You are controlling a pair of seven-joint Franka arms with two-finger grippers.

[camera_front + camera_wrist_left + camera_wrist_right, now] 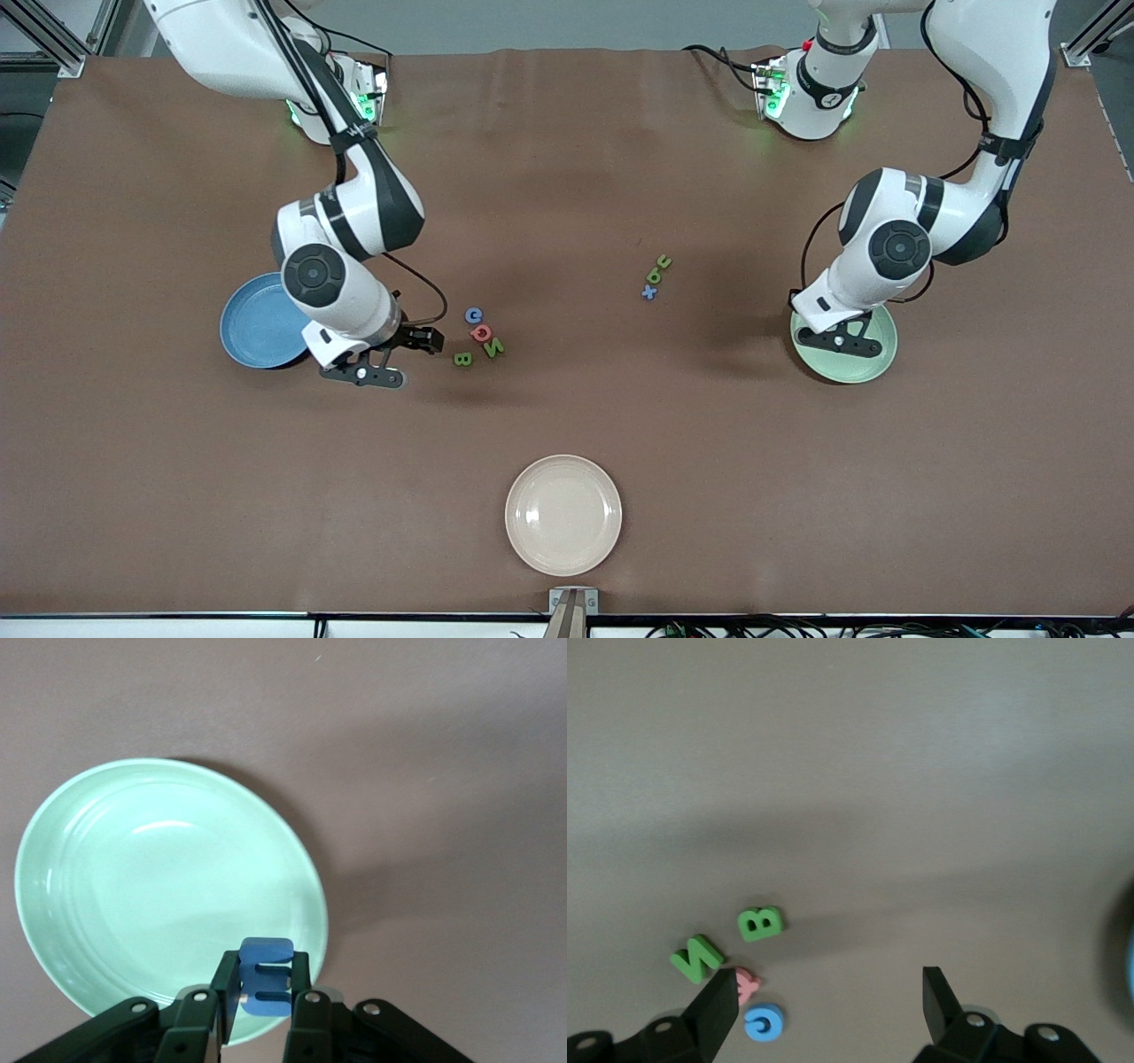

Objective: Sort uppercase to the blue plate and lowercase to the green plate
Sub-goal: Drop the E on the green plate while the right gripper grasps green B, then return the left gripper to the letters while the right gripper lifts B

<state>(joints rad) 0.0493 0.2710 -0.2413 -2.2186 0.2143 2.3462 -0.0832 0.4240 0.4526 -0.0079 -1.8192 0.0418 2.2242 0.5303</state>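
A brown cloth-covered table (567, 177) carries everything. On it lie three round plates: a blue plate (252, 323) toward the right arm's end, a green plate (864, 361) toward the left arm's end, and a cream plate (563, 514) nearest the front camera, at about six o'clock from the table's middle.

Four capital letters cluster at three o'clock from the blue plate: a blue G (474, 315), a pinkish-red Q (482, 332), a green N (493, 347) and a green B (462, 359) (the B lying nearest the camera).

At about nine to ten o'clock from the green plate, well apart from it, lies a short diagonal row of small letters: a blue x (649, 291) with two green rounded ones (659, 268) touching or nearly so.
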